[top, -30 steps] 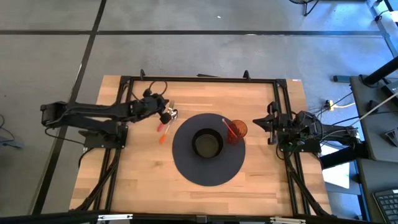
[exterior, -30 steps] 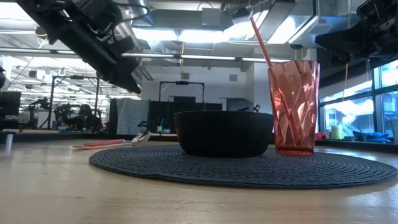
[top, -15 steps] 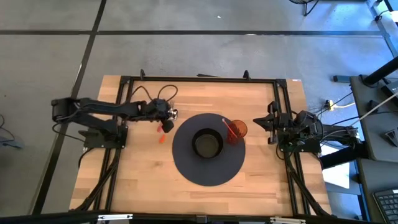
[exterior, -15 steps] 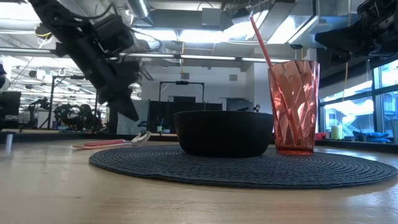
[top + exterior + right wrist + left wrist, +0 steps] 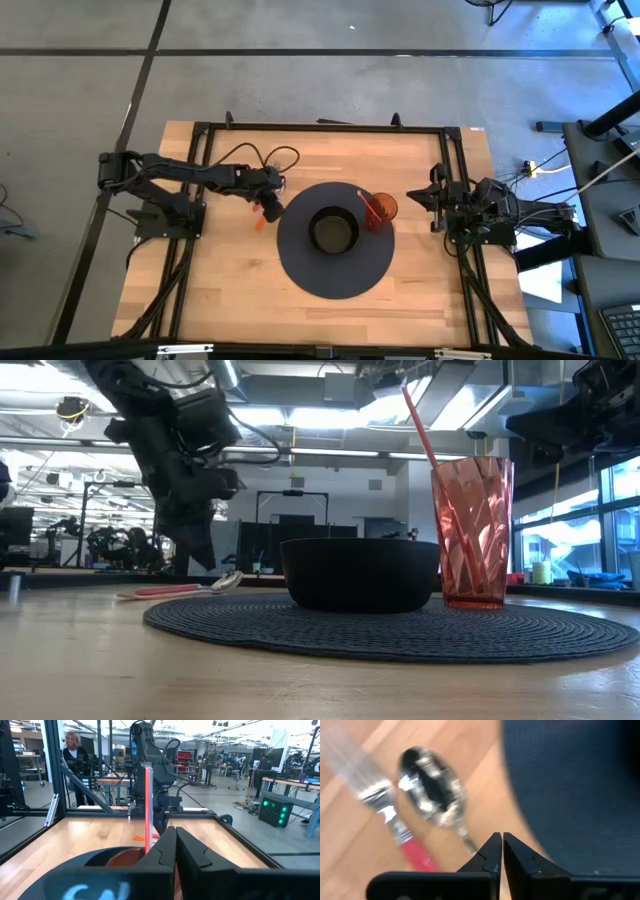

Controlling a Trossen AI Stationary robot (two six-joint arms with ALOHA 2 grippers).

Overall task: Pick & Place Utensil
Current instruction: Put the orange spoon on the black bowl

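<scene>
The left gripper (image 5: 498,851), fingers together and holding nothing, hangs over the spoon (image 5: 434,795) beside the fork (image 5: 375,790), apparently lining up a pick.

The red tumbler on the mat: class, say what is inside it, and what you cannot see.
A red straw stands tilted inside the red tumbler, its top poking above the rim. Whether any liquid is in it cannot be told; the faceted wall blurs the contents.

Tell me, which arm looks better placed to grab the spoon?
The left. Its gripper hangs right over the spoon and fork beside the mat; the right gripper waits far across.
</scene>
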